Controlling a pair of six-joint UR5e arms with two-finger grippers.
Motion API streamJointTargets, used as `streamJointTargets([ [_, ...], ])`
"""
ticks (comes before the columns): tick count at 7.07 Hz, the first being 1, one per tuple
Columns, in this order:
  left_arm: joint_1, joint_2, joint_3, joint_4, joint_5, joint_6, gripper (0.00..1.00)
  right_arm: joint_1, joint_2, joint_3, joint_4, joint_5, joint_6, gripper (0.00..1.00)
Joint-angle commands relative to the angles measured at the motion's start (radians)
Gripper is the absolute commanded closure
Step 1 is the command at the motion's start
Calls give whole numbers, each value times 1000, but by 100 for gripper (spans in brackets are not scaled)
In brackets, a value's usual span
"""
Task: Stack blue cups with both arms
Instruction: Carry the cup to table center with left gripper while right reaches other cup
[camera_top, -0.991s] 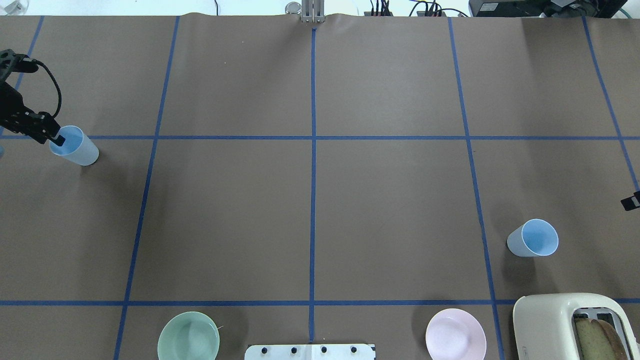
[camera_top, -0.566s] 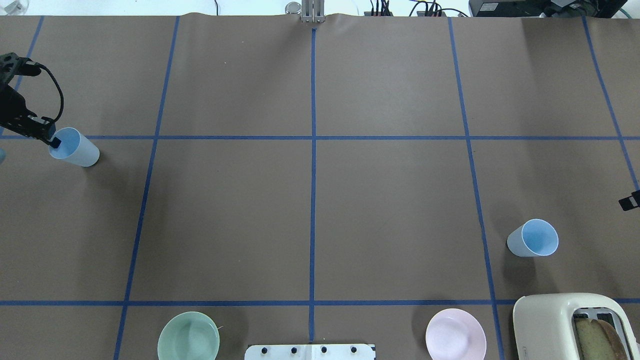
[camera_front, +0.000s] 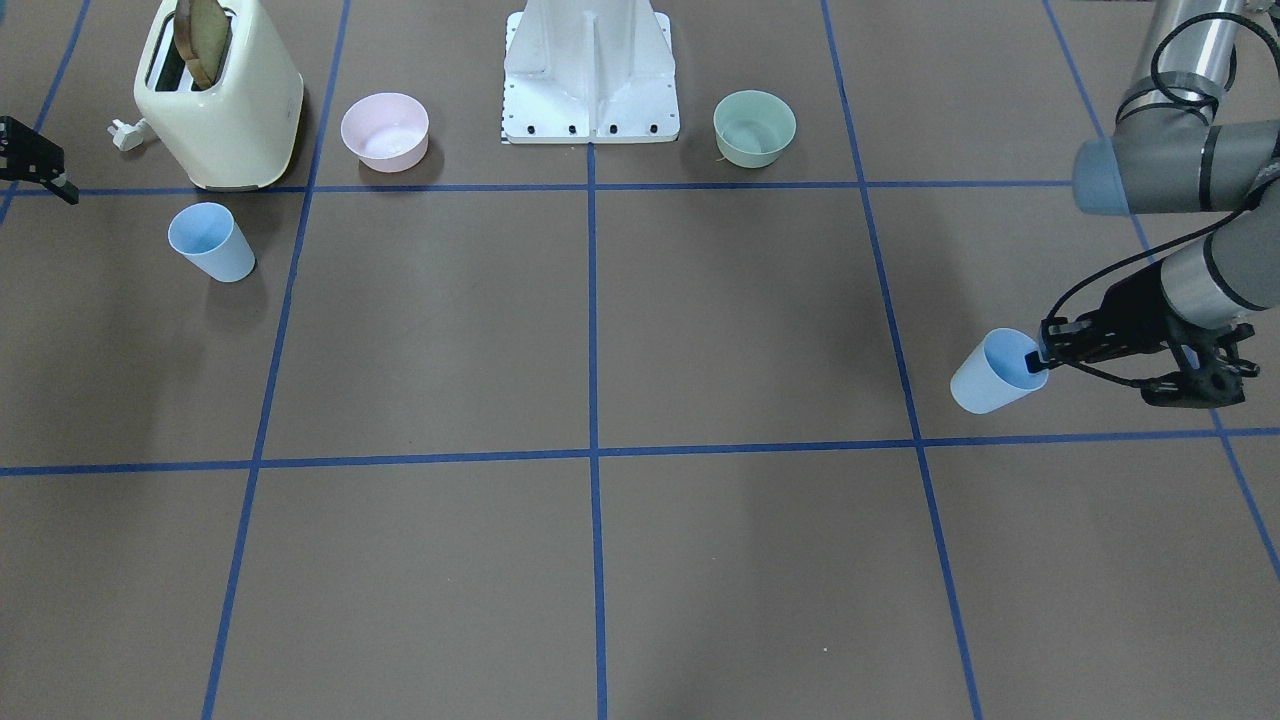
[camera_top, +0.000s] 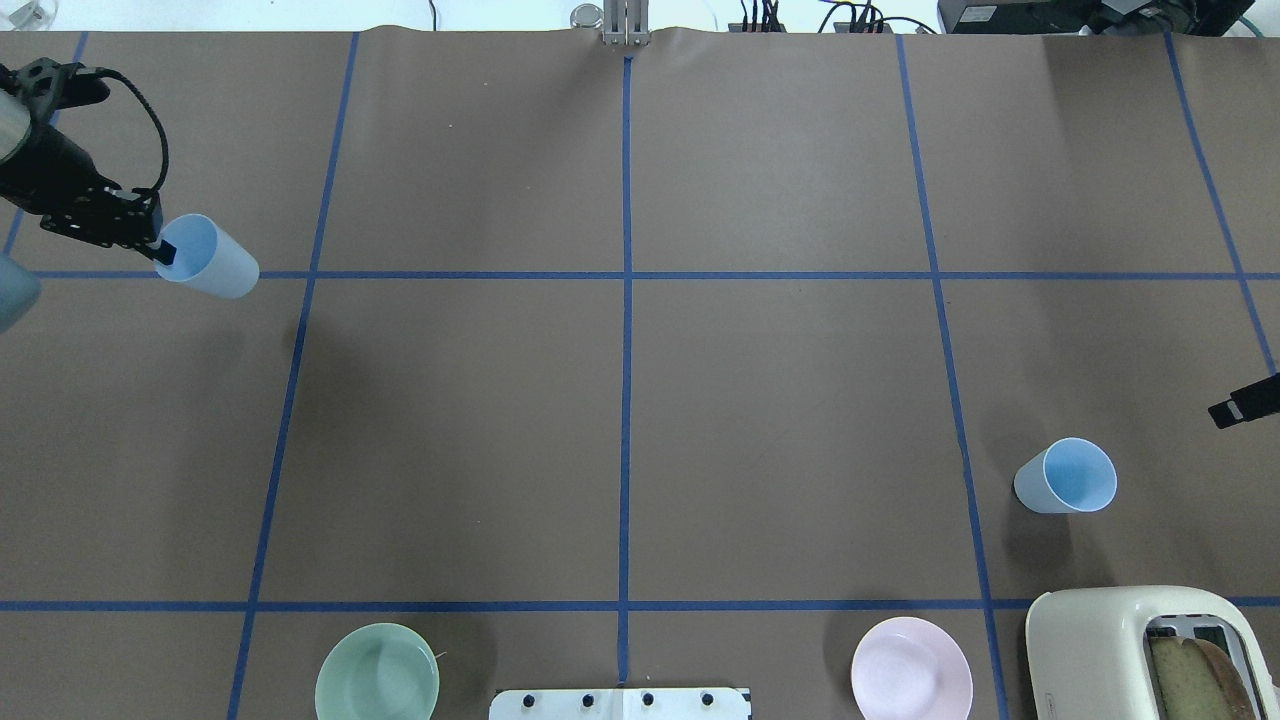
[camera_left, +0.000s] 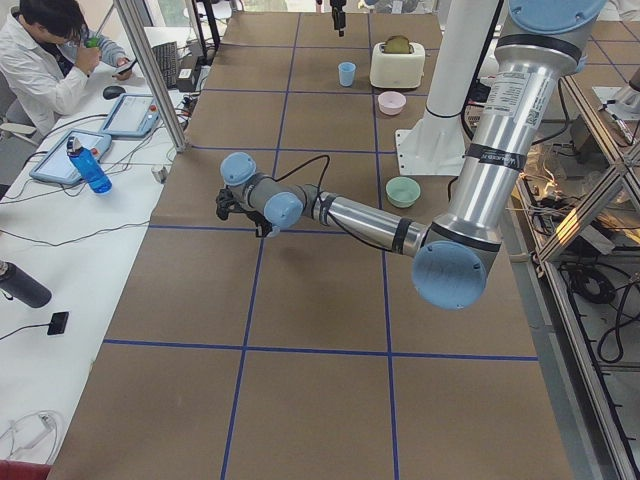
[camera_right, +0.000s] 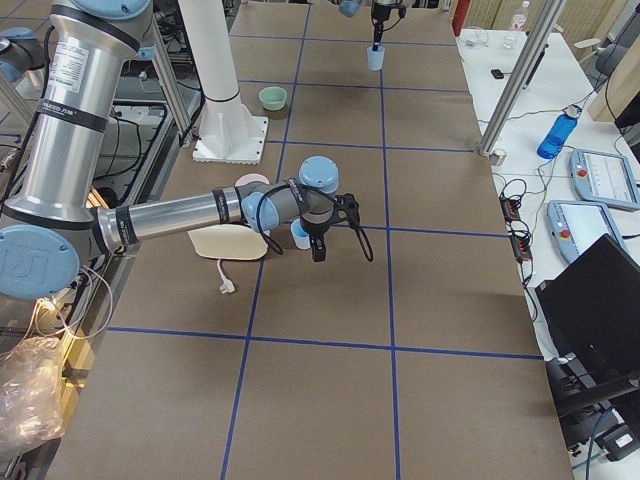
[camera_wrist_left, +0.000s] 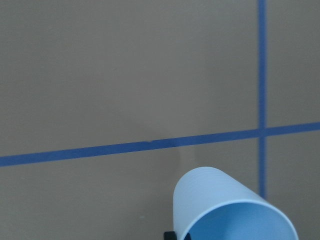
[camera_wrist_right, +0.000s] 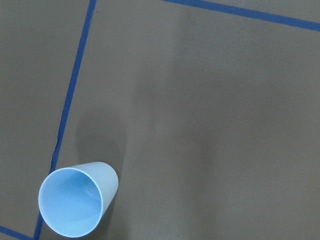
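My left gripper (camera_top: 163, 250) is shut on the rim of a pale-blue cup (camera_top: 212, 264), one finger inside it, and holds it tilted above the table at the far left. The held cup also shows in the front view (camera_front: 990, 375) and the left wrist view (camera_wrist_left: 225, 210). The second blue cup (camera_top: 1068, 477) stands upright on the table at the right; it also shows in the right wrist view (camera_wrist_right: 75, 200). My right gripper (camera_top: 1240, 405) is at the right edge, apart from that cup. Only part of it shows, so I cannot tell whether it is open.
A cream toaster (camera_top: 1130, 650) with bread stands just in front of the right cup. A pink bowl (camera_top: 910, 668) and a pale green bowl (camera_top: 377, 672) flank the white base pedestal (camera_front: 590, 70). Blue tape lines grid the brown table.
My left gripper has lifted its blue cup off the table and carried it right and a little farther away. My right gripper has come slightly further into view.
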Motion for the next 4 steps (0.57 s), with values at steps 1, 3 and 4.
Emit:
streamJointTargets([
  [1,101,-107,-43,1,10,-301,100,-54,14,0,1,-30,52,3],
  [3,236,-209,-50,3,127,-522,100,-85,14,0,1,-59,61,6],
  [4,294,-276,-47,50,147,-604,100,-112,15,0,7,-78,97,6],
])
